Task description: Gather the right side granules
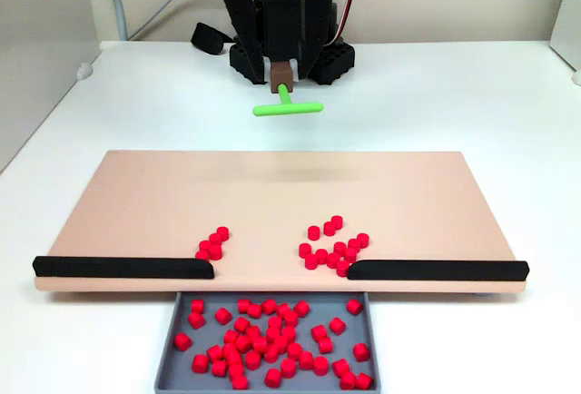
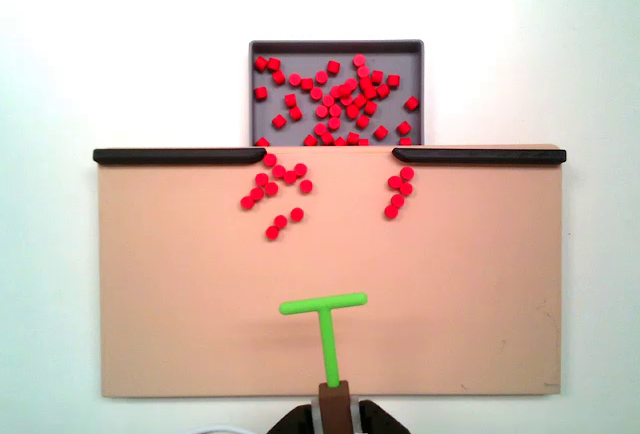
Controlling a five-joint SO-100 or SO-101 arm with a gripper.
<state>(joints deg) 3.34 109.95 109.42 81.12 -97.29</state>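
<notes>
Gripper (image 2: 333, 399) sits at 6 o'clock in a fixed view, its black jaws closed on a brown block that carries the stem of the green T-shaped tool (image 2: 325, 329). The stem runs toward 12 o'clock and ends in the crossbar, which lies over the near part of the peach board (image 2: 150, 284). In a fixed view from the opposite side, the gripper (image 1: 283, 72) hangs at 12 o'clock with the tool (image 1: 287, 103) seemingly held above the board (image 1: 136, 203), where a faint blurred shadow shows.

Farther on, from the crossbar, the granules (image 2: 397, 200) lie at about 1 o'clock: a short string of roughly six red pellets running up to the inner end of one black rail (image 2: 485, 155). The bigger bunch (image 2: 271, 188) spreads at about 11 o'clock, its farthest pellets close to the end of the other rail (image 2: 175, 155). Both groups are well apart from the tool.

Facing the arm, the granules (image 1: 216, 241) sit at about 7 o'clock from the tool and the bunch (image 1: 313, 232) at about 5 o'clock.

Beyond the gap between the rails, at 12 o'clock, the grey tray (image 2: 430, 84) holds the heap (image 2: 345, 89) of red pellets on the white table (image 2: 100, 54).
</notes>
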